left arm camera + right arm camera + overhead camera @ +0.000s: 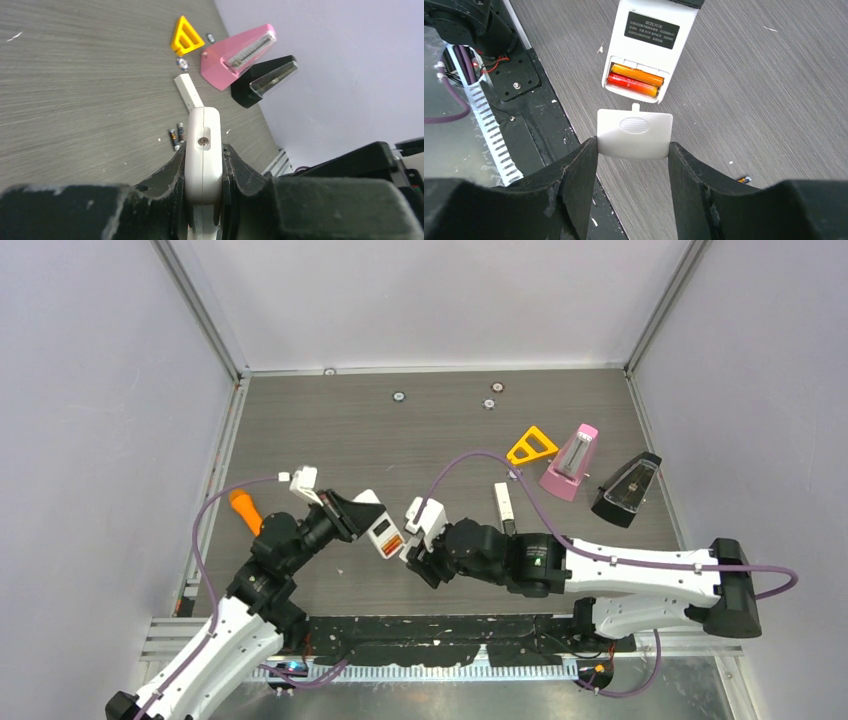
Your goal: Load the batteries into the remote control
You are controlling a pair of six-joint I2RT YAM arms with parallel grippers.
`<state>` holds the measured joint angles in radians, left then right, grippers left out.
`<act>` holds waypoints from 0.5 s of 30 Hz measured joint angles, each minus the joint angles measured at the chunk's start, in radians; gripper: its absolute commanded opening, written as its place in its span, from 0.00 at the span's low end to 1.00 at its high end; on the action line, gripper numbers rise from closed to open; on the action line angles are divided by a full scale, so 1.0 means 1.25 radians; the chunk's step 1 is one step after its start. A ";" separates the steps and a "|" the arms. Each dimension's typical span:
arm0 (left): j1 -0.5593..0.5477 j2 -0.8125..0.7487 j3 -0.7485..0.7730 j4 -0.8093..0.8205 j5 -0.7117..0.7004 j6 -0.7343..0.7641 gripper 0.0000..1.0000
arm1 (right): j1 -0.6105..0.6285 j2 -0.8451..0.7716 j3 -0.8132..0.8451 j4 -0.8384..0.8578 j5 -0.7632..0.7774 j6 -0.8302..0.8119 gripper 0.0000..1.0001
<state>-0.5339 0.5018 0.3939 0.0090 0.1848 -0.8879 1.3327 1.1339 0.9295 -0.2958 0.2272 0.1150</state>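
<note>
Right fingers (576,172) half open, pinching battery cover (635,134) by its side edges; thin, light, likely flexes. Off desk, left fingers (167,172) clamp remote (649,45) edgewise, orange-red batteries (634,80) seated in bay. Slick rigid shell: hold mid-body.

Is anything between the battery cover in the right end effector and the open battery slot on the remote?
Nothing visible. The cover, gripped in the right end effector, points its tab at the remote, with only table showing in the gap. Two orange-red batteries lie seated inside it, not sticking out.
</note>
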 measured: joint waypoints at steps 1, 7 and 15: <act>-0.007 -0.018 -0.016 0.021 -0.005 -0.002 0.00 | 0.010 0.009 0.003 0.002 0.016 0.000 0.41; -0.015 -0.105 -0.072 0.088 -0.040 -0.013 0.00 | 0.049 0.073 0.038 0.019 0.105 0.019 0.41; -0.015 -0.150 -0.089 0.110 -0.068 -0.017 0.00 | 0.075 0.160 0.122 0.035 0.193 0.024 0.40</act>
<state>-0.5526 0.3141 0.2832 0.1467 0.0998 -0.9096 1.4265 1.3334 1.0817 -0.2520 0.4686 0.1452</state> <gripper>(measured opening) 0.226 0.561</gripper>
